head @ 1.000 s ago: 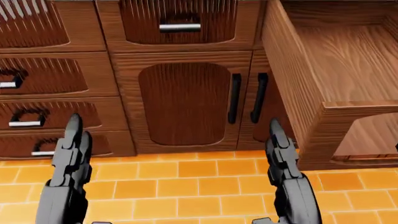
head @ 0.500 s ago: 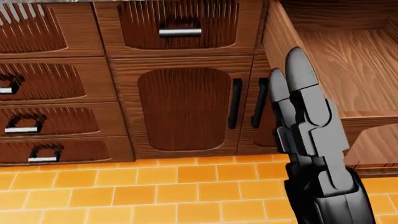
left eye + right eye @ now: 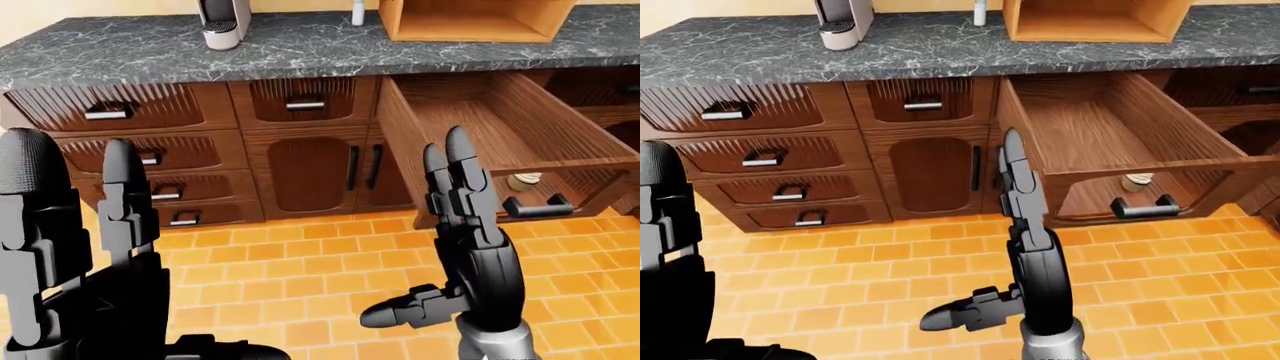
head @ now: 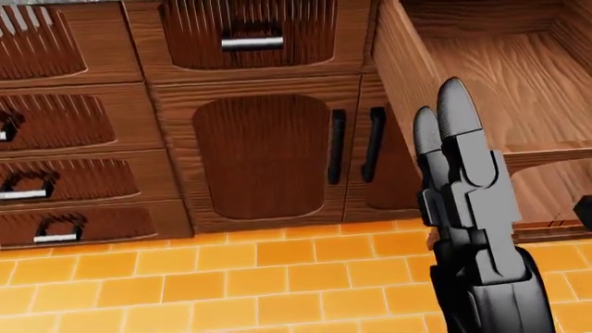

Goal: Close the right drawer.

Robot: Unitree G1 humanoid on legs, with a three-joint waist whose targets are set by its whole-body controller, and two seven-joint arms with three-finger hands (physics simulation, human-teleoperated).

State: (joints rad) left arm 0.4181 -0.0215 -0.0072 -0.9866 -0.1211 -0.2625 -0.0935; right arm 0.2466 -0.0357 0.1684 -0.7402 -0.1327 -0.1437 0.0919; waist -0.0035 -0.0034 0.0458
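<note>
**Drawer still wide open, robot hands raised but not yet on it**

Since half a second ago the head view has slid a little: the cupboard doors and handles sit further left and slightly higher, so the camera has shifted, while the right robot hand (image 4: 467, 187) stays raised in much the same spot at the picture's right.

That right robot hand stands upright with its long fingers (image 3: 458, 176) straight and pressed side by side and the thumb jutting out low to the left; it grips nothing. In the left-eye view it overlaps the left side wall of the right drawer (image 3: 500, 124), but whether it touches the wood cannot be told. The left robot hand (image 3: 95, 232) is also up at the left edge, fingers extended, holding nothing, well apart from the drawer.

The drawer is pulled far out from under the desk (image 3: 300, 49), a small item inside it and its dark handle (image 3: 1145, 204) facing the robot on the front panel.

By my judgement nothing of the closing is done: a hand must reach the front panel and push it all the way in.
</note>
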